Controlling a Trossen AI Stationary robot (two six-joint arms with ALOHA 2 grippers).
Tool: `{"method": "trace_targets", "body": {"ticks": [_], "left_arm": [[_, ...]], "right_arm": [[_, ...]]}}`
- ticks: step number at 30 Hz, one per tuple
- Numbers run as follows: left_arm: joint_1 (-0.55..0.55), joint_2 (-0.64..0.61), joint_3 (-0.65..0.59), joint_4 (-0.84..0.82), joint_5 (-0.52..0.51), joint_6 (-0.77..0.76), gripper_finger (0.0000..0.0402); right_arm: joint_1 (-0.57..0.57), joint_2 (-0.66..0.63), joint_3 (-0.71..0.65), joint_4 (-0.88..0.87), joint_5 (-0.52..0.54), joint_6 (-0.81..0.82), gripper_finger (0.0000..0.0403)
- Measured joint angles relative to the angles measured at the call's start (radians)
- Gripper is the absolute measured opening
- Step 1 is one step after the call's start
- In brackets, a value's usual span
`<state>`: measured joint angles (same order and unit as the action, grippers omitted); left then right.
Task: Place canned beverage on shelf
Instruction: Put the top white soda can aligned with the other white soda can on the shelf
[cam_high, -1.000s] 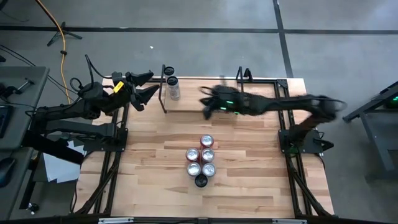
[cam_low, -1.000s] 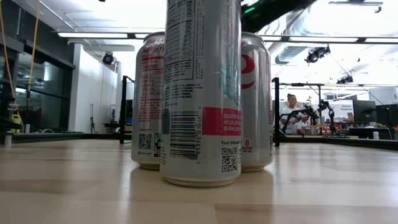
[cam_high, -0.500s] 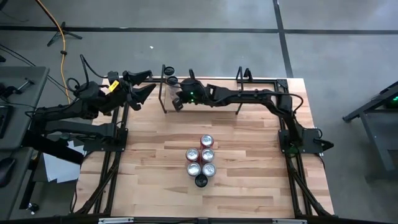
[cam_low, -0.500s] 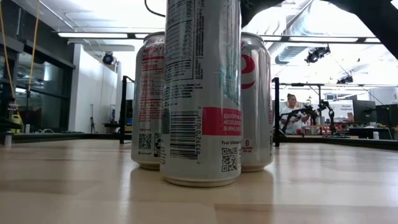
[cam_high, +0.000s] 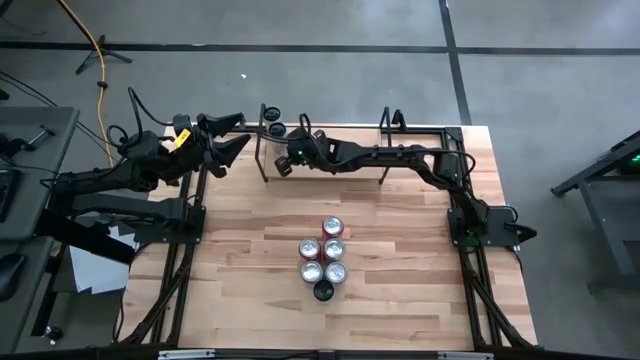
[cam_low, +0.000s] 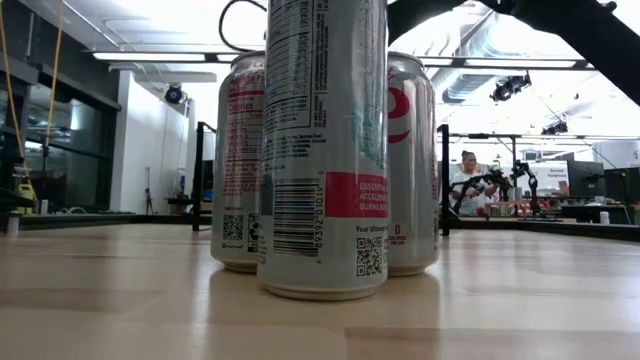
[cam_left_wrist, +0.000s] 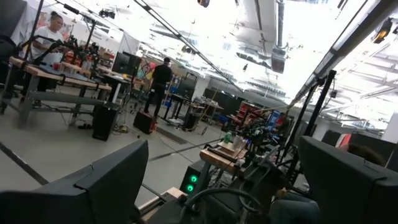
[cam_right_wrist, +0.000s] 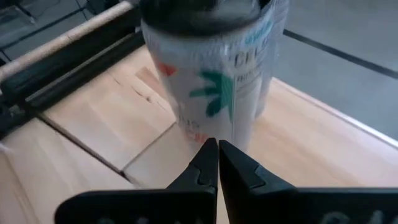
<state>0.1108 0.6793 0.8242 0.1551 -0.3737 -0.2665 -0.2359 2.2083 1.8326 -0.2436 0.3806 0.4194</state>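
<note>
The shelf (cam_high: 345, 176) stands at the table's far edge. Two cans stand upright on its left end (cam_high: 276, 128), (cam_high: 270, 112). The right wrist view shows the nearer one as a white can (cam_right_wrist: 211, 74) with green and red print, standing on the pale plank (cam_right_wrist: 93, 118). My right gripper (cam_high: 283, 162) (cam_right_wrist: 217, 155) is shut and reaches over the shelf, its tips at this can's lower wall. My left gripper (cam_high: 228, 136) (cam_left_wrist: 230, 186) waits open by the table's far left corner, holding nothing. My right gripper's shut fingertips (cam_right_wrist: 210, 149) point slanting down from the table's right side at the base of the white can's side wall (cam_right_wrist: 217, 124). I cannot tell whether they touch it. The can stands upright on the plank.
Several more cans stand in a tight cluster at the table's middle (cam_high: 324, 258), filling the low view (cam_low: 325, 150). Thin black uprights (cam_high: 262, 150), (cam_high: 384, 130) border the shelf. Bare wood lies on both sides of the cluster. People work at benches far behind (cam_low: 468, 175).
My right gripper has gone toward the table's left edge along the shelf, sinking a little and tipping downward, and has come up to the two cans on the shelf's left end. Most of this happened in the first half second. The cans have kept their places.
</note>
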Motion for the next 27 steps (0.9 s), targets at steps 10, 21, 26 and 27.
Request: {"method": "trace_targets", "body": {"ticks": [10, 21, 26, 27], "left_arm": [[0.000, 0.000, 0.000, 0.000, 0.000, 0.016, 0.0372], [0.000, 0.000, 0.000, 0.000, 0.000, 0.016, 0.0372], [0.000, 0.000, 0.000, 0.000, 0.000, 0.016, 0.0372], [0.000, 0.000, 0.000, 0.000, 0.000, 0.016, 0.0372]], "right_arm": [[-0.015, -0.001, 0.000, 0.100, -0.020, -0.046, 0.0000], [-0.039, -0.001, 0.000, 0.182, -0.072, -0.043, 0.0000], [-0.037, -0.001, 0.000, 0.178, -0.086, -0.056, 0.0000], [-0.035, -0.001, 0.000, 0.173, -0.086, -0.061, 0.0000]]}}
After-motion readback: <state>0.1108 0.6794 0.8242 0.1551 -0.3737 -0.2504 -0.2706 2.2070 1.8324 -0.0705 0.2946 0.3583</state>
